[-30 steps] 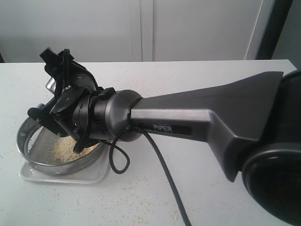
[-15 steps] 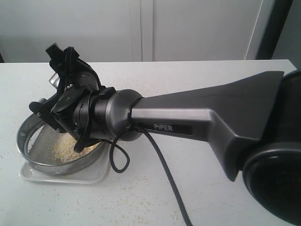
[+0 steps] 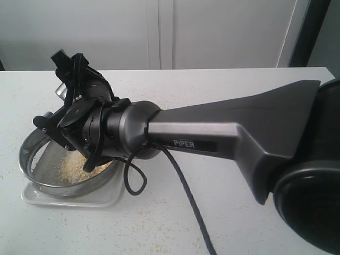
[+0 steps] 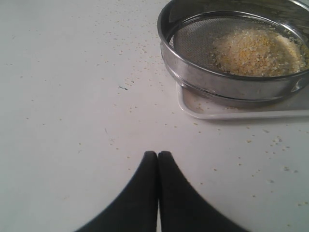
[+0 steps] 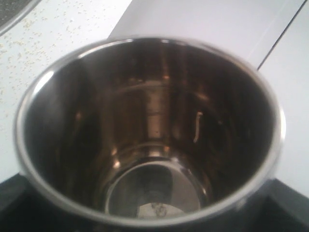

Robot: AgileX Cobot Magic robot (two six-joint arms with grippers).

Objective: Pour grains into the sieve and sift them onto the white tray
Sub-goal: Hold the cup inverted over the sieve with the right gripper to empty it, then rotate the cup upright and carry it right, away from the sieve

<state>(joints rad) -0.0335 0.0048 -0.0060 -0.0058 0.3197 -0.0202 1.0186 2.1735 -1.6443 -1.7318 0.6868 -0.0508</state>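
Table [image 4: 72, 96] first: pale, stray specks all over it. My right arm [image 3: 223, 127] reaches across to the far left of the exterior view. The sieve [image 4: 193, 72] sits over the white tray [image 4: 241, 112], near the table's left end; whether it touches the tray, I can't tell. Tray contents: only a few specks on its bare corner, so I judge sifting barely begun. The cup [image 5: 149, 130] is clamped in the right gripper [image 3: 69, 66], raised behind the sieve, and the wrist camera looks into it: bare steel, no contents. The left gripper [image 4: 158, 159] is pinched together on nothing, near the sieve, over the table. The grains [image 4: 258, 46] lie heaped on the mesh. Step: pour looks finished. Next: park the cup clear, spread the left jaws, take the rim, shake over the tray.
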